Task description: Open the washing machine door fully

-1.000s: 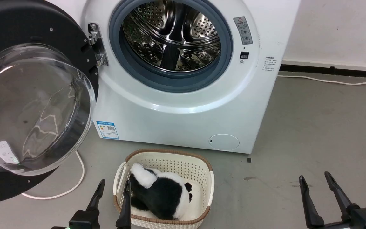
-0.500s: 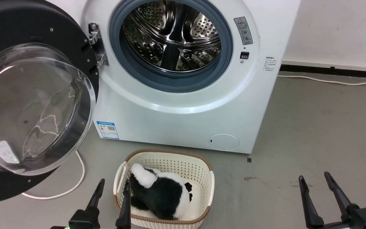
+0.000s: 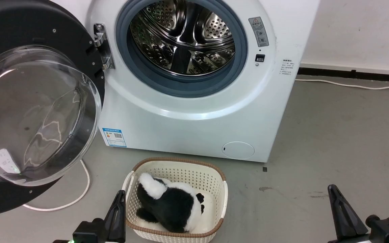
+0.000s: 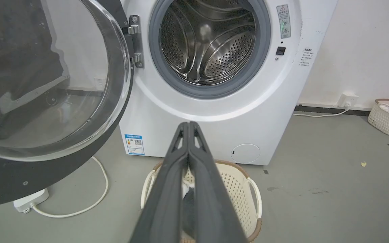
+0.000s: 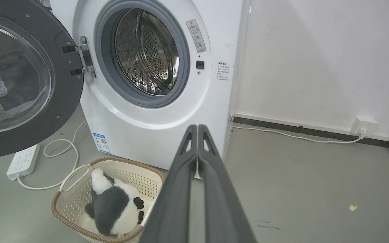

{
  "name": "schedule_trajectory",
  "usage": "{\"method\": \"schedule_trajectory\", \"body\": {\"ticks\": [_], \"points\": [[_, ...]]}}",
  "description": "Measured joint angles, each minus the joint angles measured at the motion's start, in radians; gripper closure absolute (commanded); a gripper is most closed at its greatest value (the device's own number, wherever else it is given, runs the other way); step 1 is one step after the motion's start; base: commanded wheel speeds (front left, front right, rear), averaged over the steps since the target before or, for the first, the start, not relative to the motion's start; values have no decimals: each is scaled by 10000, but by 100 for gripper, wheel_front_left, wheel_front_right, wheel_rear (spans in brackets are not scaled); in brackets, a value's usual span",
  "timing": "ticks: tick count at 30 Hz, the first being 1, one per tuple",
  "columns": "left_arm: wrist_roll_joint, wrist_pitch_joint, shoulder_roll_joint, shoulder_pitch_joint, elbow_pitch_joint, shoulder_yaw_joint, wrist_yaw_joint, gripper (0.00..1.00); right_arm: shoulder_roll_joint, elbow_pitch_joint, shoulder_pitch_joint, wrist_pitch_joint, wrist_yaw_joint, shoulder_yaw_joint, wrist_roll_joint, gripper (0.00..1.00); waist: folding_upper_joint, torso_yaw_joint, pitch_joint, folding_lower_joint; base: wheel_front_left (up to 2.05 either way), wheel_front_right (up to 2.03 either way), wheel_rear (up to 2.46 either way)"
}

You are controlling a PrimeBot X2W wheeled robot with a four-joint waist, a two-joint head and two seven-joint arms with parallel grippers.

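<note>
washing machine door [image 3: 35,108] wide open leftward, dome facing outward, left gripper [image 3: 120,196], right gripper [image 3: 334,191] both closed, empty

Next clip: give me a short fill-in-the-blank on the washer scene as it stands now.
1. The washing machine door stands ___, leaving the steel drum exposed.
2. The left gripper and the right gripper are both ___, holding nothing.
3. The plush toy lying in the basket is black and ___.

Missing words: open; shut; white.
</note>
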Motion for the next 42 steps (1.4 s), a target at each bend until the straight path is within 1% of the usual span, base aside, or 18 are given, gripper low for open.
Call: {"method": "schedule_trajectory", "body": {"ticks": [42], "points": [[667,803,-305,-198,-286,616,-295,100,0,-25,-303,800,0,247,-102,100,0,-267,83,0,0,0,0]]}}
